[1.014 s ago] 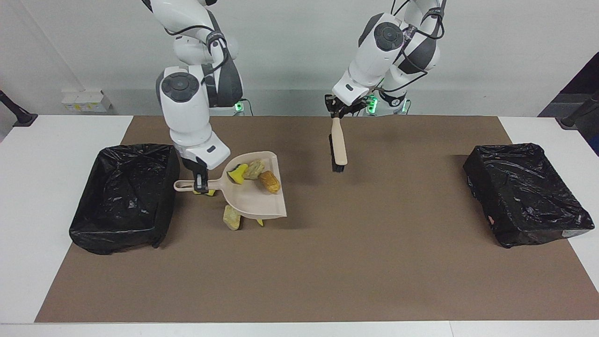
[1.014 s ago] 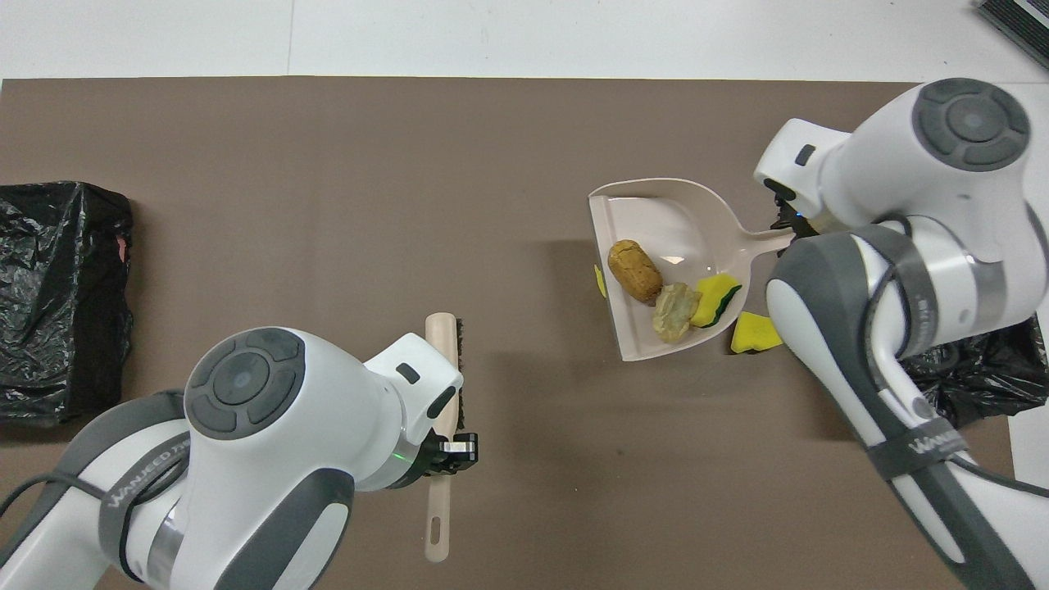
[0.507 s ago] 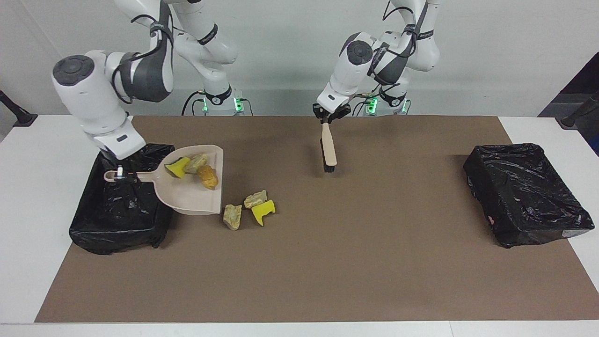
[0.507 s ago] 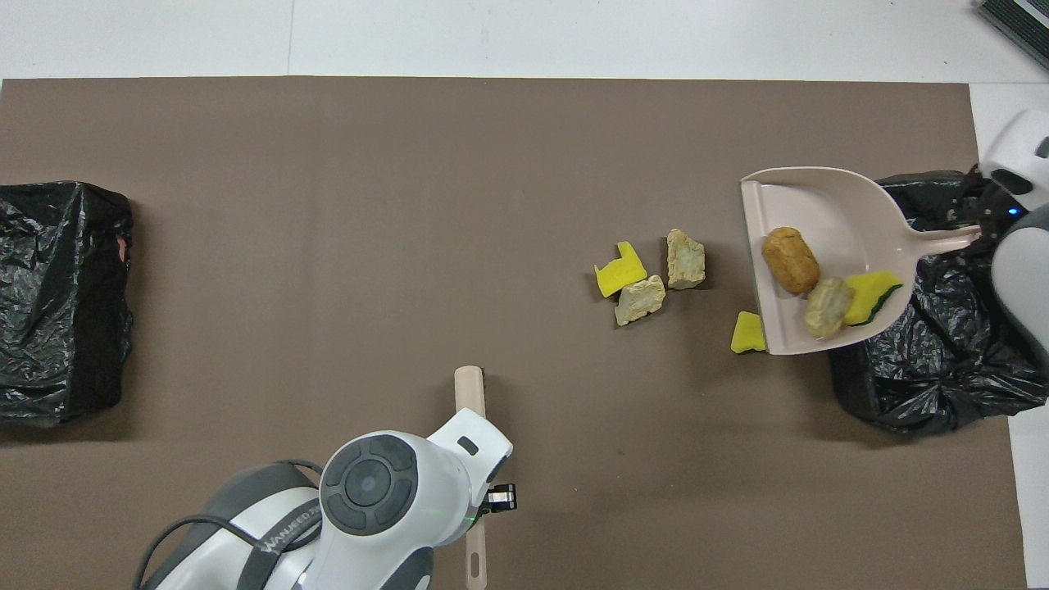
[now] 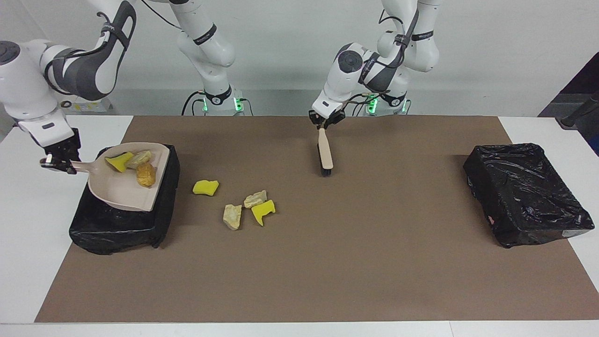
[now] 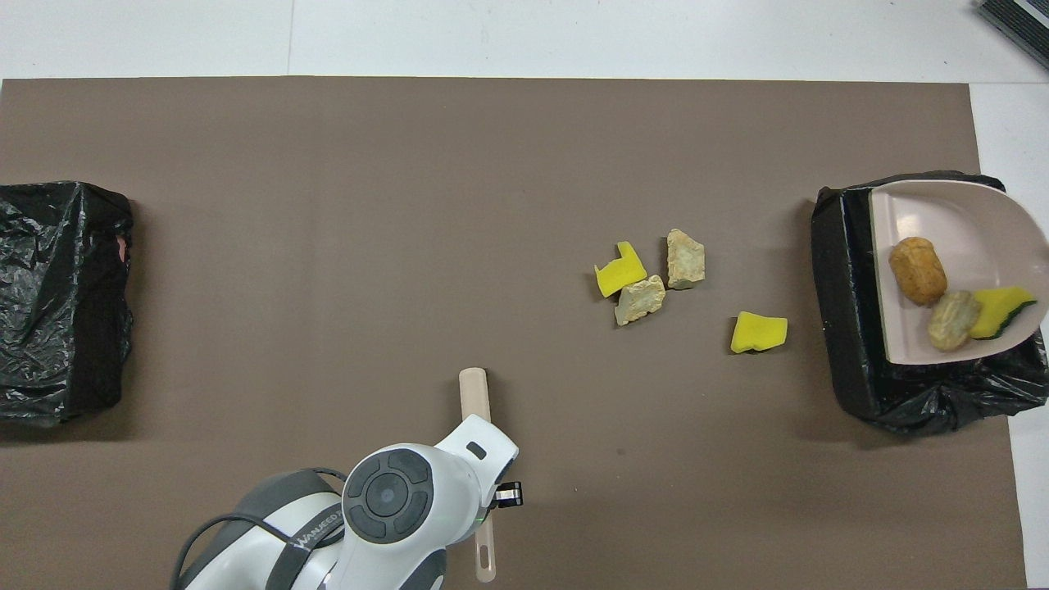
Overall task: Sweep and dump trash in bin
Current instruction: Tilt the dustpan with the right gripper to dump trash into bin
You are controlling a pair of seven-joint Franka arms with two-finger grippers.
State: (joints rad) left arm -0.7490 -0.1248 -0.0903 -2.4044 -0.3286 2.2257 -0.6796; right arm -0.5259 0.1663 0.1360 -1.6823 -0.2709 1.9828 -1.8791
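The right tool (image 5: pixel 58 161) is clamped on the handle of the dustpan (image 5: pixel 124 187), holding it over the black-lined bin (image 5: pixel 122 223) at the right arm's end of the tabletop (image 5: pixel 299 262). Three scraps lie in the pan (image 5: pixel 133 166): one orange-brown, one beige, one yellow with green backing. Four more scraps lie on the brown mat (image 5: pixel 327 243): a yellow one (image 5: pixel 206 187) near the bin, and at its 4 o'clock in the facing view a cluster of three (image 5: pixel 248 208). The left tool (image 5: pixel 324 125) is pinched on the handle of the brush (image 5: pixel 325 152), bristles down over the mat. A second bin (image 5: pixel 526 194) sits at the left arm's end.
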